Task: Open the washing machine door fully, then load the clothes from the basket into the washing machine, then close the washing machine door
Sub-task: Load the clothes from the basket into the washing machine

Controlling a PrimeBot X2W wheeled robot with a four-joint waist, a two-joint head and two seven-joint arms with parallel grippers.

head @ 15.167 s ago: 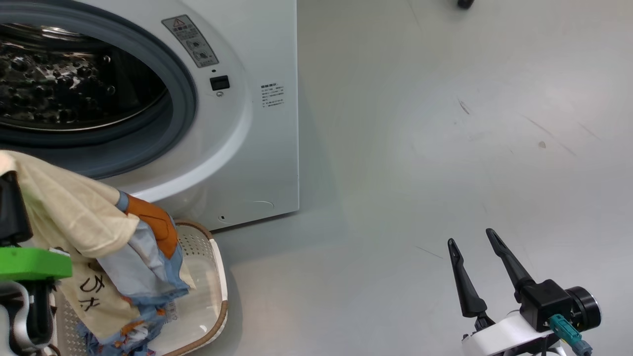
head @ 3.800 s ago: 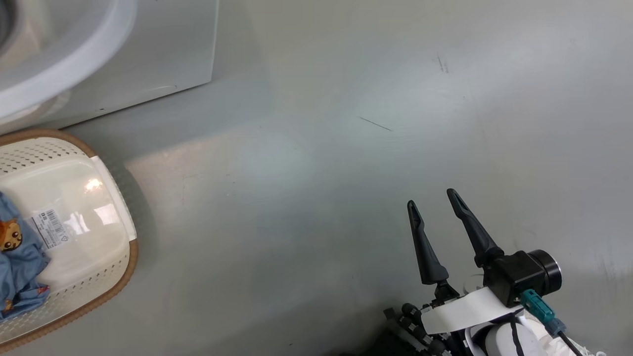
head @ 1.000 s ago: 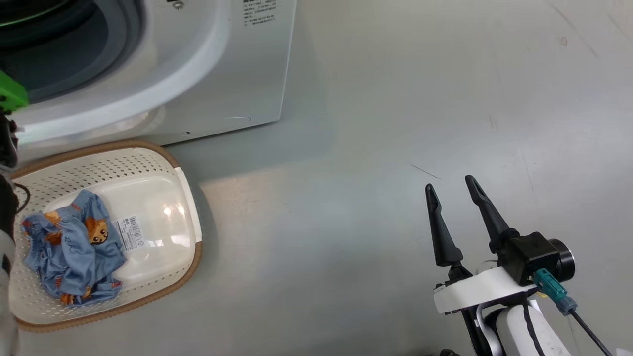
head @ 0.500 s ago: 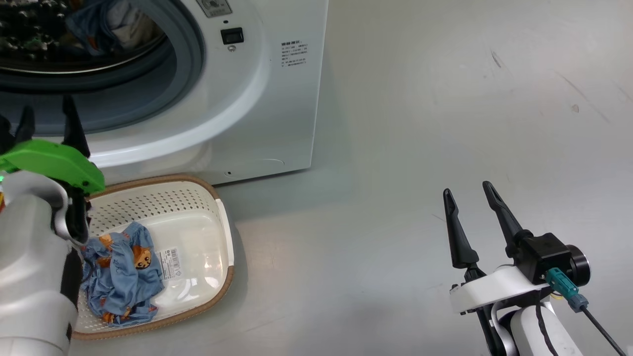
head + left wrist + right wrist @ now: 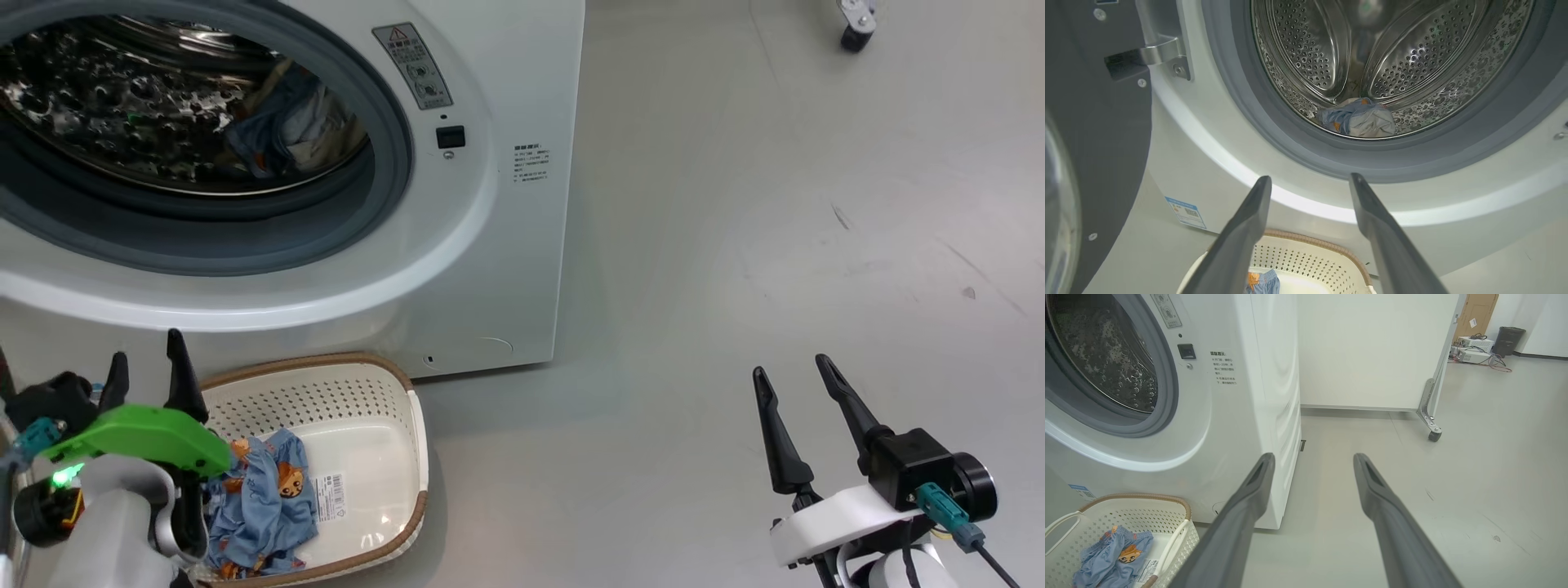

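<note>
Grey floor (image 5: 735,245) lies under everything. At left the washing machine door (image 5: 1094,143) stands open. The left gripper (image 5: 145,349), spread wide and empty, hovers above the basket (image 5: 343,396) holding blue clothes (image 5: 261,498); others lie inside the washing machine (image 5: 522,269). The right gripper (image 5: 790,366) is spread wide, empty.

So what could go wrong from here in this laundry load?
1. A blue garment lies in the basket; closing now would leave it behind.
2. The bundle sits near the drum's front lip, close to the gasket; the door might pinch it.
3. The left gripper, jaws open, hangs near the basket rim and could knock it.
</note>
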